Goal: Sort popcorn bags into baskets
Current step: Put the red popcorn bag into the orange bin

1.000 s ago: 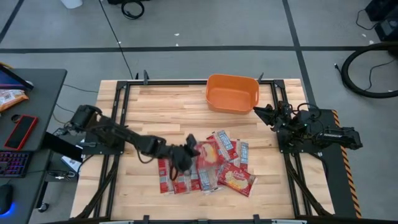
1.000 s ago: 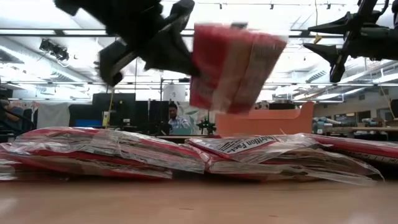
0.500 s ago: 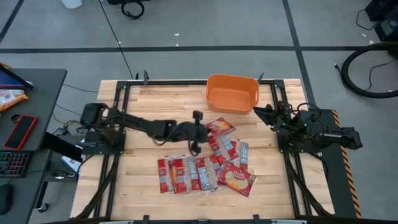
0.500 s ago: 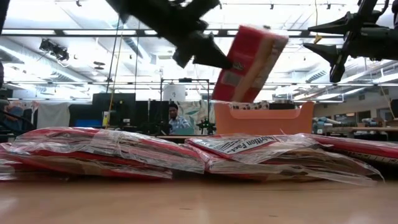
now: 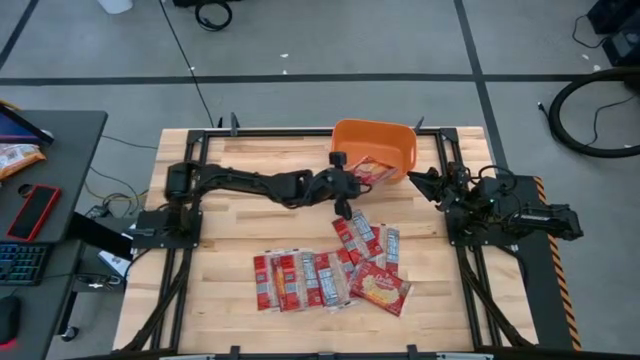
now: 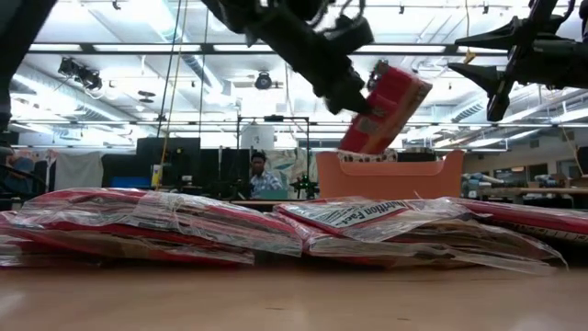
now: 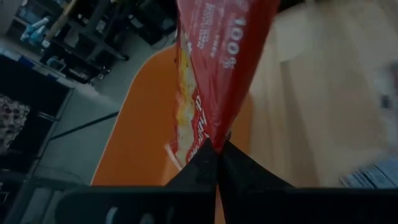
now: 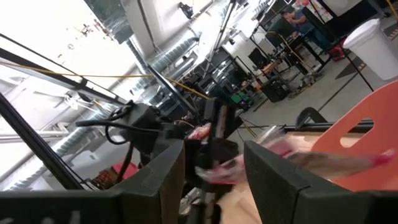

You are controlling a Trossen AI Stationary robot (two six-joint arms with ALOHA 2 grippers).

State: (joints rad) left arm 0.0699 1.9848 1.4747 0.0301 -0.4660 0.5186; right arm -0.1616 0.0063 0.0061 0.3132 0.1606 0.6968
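Observation:
My left gripper (image 5: pixel 350 184) reaches across the table and is shut on one red popcorn bag (image 5: pixel 373 170), which hangs over the near-left part of the orange basket (image 5: pixel 392 142). In the low view that bag (image 6: pixel 386 108) is tilted above the basket (image 6: pixel 390 175). Several more red bags (image 5: pixel 325 272) lie flat in a pile on the table's near half, and show in the low view as a pile (image 6: pixel 276 230). My right gripper (image 5: pixel 418 180) waits open at the table's right edge, beside the basket. My left gripper pinches the bag's edge (image 7: pixel 215 134) between its two shut fingers (image 7: pixel 202 165), coming about level from the table's left. The bag (image 7: pixel 217 56) is lifted clear and reaches past the fingertips, tilted, over the basket's inside (image 7: pixel 140 137).
The basket stands at the table's far edge, right of centre. A dark desk (image 5: pixel 60 150) left of the table bears a red phone (image 5: pixel 33 211) and an orange-and-white packet (image 5: pixel 15 157). A person (image 6: pixel 265 175) sits in the room behind. Bare wood lies left of the pile.
My left gripper has carried the bag from above the pile toward the table's far edge and to the right, up to the basket. The bag stayed lifted clear and now hangs over the basket. My right arm has kept still.

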